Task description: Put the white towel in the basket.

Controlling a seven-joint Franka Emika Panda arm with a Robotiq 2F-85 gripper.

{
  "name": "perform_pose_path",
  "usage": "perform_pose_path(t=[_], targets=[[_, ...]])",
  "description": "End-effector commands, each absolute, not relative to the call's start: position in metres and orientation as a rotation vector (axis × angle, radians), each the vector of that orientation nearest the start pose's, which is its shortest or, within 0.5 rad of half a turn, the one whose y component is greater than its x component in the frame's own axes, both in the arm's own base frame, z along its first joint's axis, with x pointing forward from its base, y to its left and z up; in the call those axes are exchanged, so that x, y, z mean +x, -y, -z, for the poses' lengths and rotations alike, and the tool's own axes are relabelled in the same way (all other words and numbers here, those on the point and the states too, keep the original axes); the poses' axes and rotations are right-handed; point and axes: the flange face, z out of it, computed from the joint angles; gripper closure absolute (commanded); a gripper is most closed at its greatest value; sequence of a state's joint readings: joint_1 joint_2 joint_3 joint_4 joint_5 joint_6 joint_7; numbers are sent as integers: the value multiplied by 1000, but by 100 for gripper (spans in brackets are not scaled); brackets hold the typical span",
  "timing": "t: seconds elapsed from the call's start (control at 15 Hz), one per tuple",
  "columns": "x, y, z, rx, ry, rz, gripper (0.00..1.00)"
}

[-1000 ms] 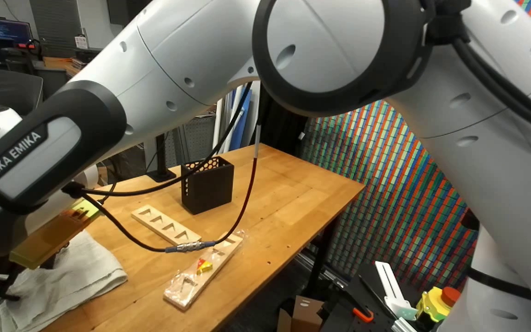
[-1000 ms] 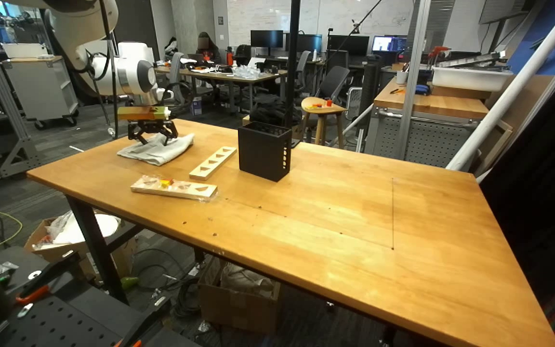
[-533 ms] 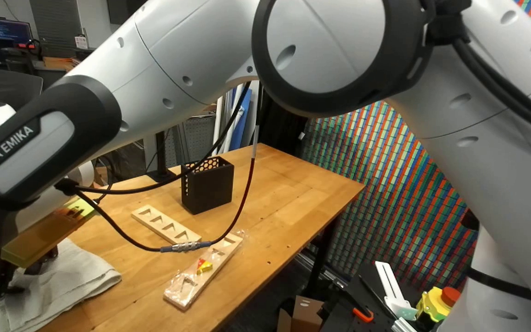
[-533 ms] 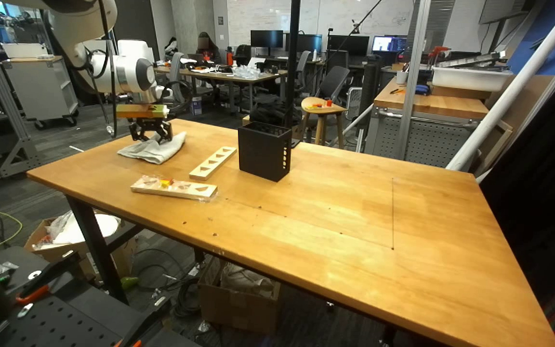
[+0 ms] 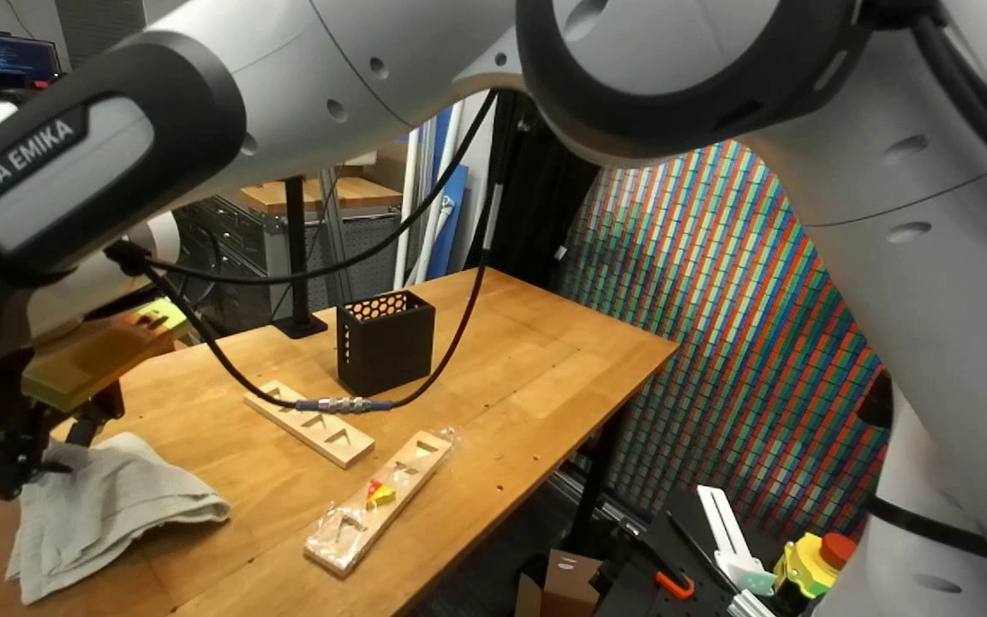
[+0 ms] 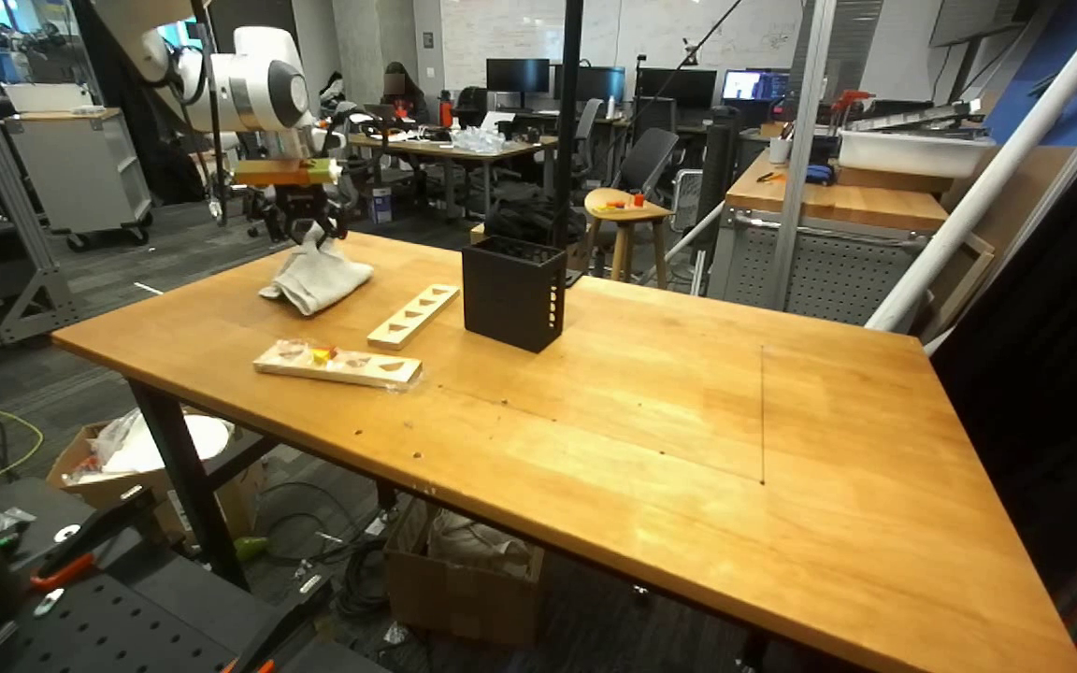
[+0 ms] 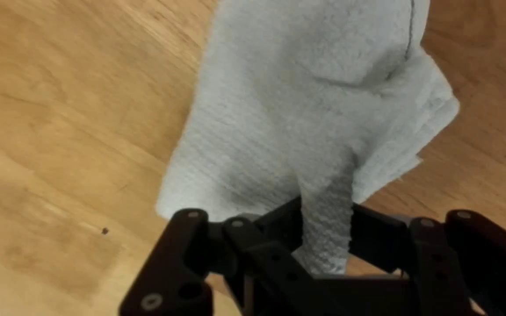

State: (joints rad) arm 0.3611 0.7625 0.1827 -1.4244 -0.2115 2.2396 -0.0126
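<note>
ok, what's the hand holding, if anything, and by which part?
The white towel, by a raised fold pinched in the hand; whether it includes an edge isn't clear.

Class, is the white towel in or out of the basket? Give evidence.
Out: the white towel is pinched between the fingers; the basket stands apart in both exterior views.

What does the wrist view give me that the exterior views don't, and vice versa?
Only the wrist view: a fold of the white towel plainly clamped between the fingers of the hand, and a thin dark line on the towel.
Only the exterior views: the black basket and the robot arm.
Both: towel, hand and wooden tabletop.
</note>
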Motion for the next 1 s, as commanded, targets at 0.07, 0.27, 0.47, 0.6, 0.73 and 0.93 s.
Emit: perform_pose_path(t=[0.07,0.27,0.47,0.6,0.73,0.93], targets=[[645,-321,-329,-3036,1049,71,96],[647,-297,-366,-3052,1067,24,96],[651,-261,-396,-3080,1043,6,96],[654,-227,-416,-3106,1001,0,96],[656,-192,-435,-3138,949,-3,96],[660,-136,-454,-3175,871,-24,96]])
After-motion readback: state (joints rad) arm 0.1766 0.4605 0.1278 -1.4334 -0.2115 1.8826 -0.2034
